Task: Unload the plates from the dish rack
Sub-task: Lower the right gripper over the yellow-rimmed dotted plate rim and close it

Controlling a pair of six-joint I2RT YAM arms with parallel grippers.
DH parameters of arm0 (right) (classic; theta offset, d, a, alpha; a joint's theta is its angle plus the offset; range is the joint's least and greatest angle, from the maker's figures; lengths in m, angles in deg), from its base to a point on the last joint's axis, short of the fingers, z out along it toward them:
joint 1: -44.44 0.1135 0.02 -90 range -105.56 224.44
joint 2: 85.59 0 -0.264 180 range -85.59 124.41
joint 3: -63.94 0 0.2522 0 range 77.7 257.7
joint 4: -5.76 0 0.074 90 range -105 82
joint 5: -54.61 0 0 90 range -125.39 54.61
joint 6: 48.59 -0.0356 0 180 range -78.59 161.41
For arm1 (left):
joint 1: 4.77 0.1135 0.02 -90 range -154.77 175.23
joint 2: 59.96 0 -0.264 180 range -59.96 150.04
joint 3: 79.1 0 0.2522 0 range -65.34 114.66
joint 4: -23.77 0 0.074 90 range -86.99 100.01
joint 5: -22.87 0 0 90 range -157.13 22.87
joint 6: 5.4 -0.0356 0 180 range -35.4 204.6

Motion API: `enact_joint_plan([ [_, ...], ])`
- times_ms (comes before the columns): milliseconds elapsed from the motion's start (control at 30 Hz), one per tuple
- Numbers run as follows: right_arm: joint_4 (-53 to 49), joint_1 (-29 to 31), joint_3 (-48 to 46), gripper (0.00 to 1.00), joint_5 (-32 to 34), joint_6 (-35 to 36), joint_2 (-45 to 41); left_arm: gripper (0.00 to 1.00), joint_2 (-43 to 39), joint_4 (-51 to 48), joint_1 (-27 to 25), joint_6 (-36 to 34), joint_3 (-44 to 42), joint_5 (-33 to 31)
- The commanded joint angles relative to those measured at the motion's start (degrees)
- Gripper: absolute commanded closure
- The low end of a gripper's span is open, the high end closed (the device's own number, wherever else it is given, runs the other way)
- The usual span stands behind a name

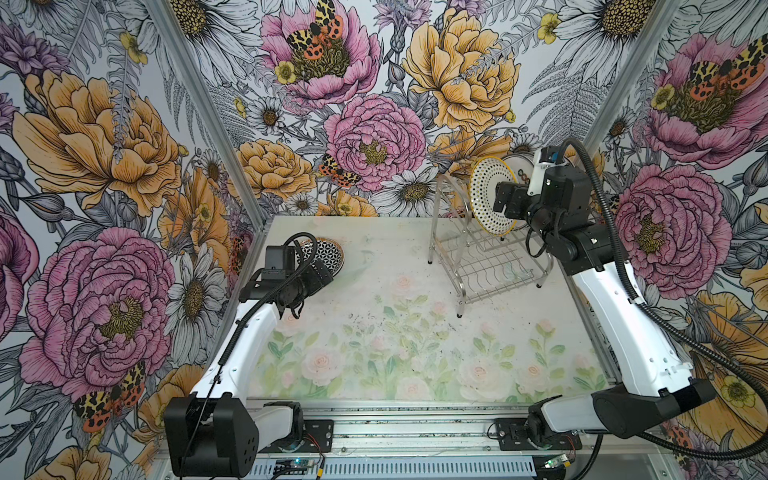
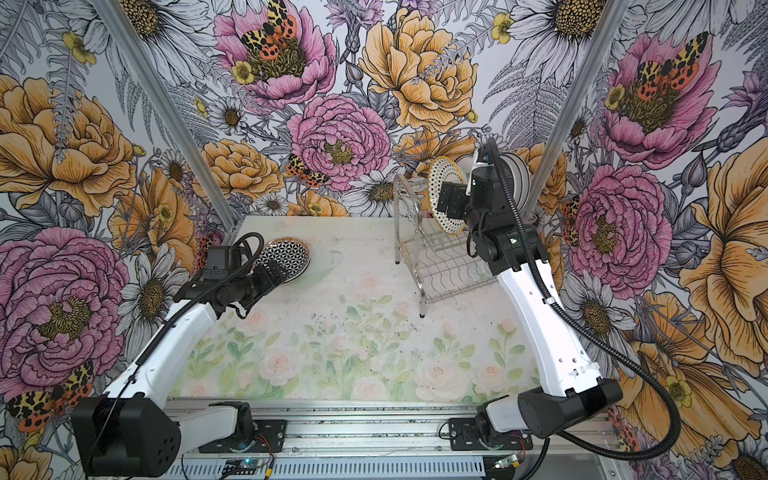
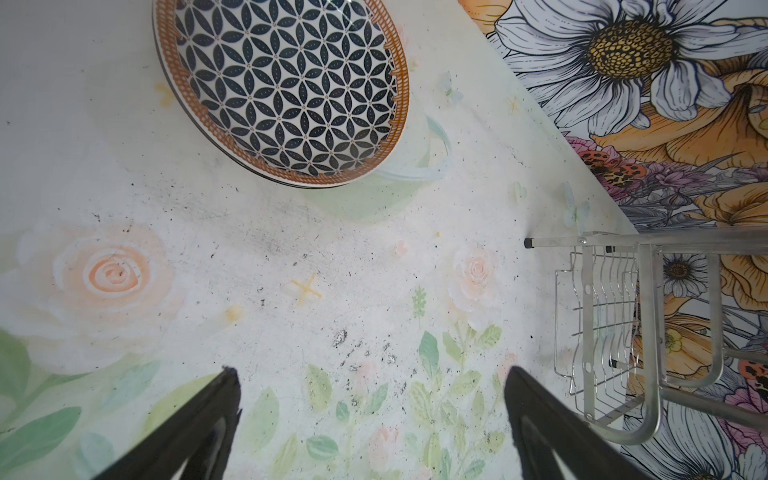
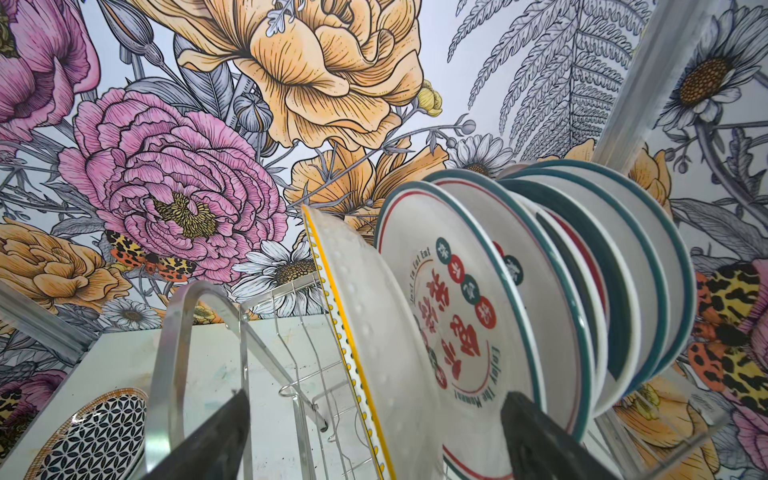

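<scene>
Looks like the plates (image 4: 582, 270) stand on edge in the dish rack (image 1: 490, 268), at the worktop's (image 1: 395, 270) 2 o'clock, because the slot wires prop them up. The right gripper (image 4: 374, 395) is spread and straddles the yellow-rimmed plate's (image 4: 374, 311) rim, not pinching yet. The left gripper (image 3: 370, 372) gapes empty beside the lattice plate (image 3: 286, 83), which lies flat at 10 o'clock.

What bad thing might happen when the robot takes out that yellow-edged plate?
The right jaws straddle the yellow-rimmed plate but are not shut on it; a loose grip might let it slip and break. Pulling it out could bump the red-lettered plate next to it, or drag the dish rack.
</scene>
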Motion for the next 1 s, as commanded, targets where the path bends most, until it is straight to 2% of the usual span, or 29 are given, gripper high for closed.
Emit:
enact_joint_plan([
  [0, 0.24, -0.35, 1.24, 0.08, -0.52, 1.00, 1.43, 0.01, 0.87, 0.31, -0.63, 0.41, 1.68, -1.38],
  [333, 0.30, -0.82, 0.21, 0.18, 3.64, 2.07, 3.16, 0.01, 0.42, 0.31, -1.16, 0.56, 2.13, -1.45],
  [500, 0.31, -1.30, -0.15, 0.33, 4.04, 3.67, 4.00, 0.01, 0.41, 0.31, -1.17, 1.02, 2.14, -1.82],
  [967, 1.20, -2.17, -2.42, 0.43, 3.52, 3.47, 5.18, 0.01, 0.97, 0.39, -1.16, 0.58, 1.43, -1.58],
])
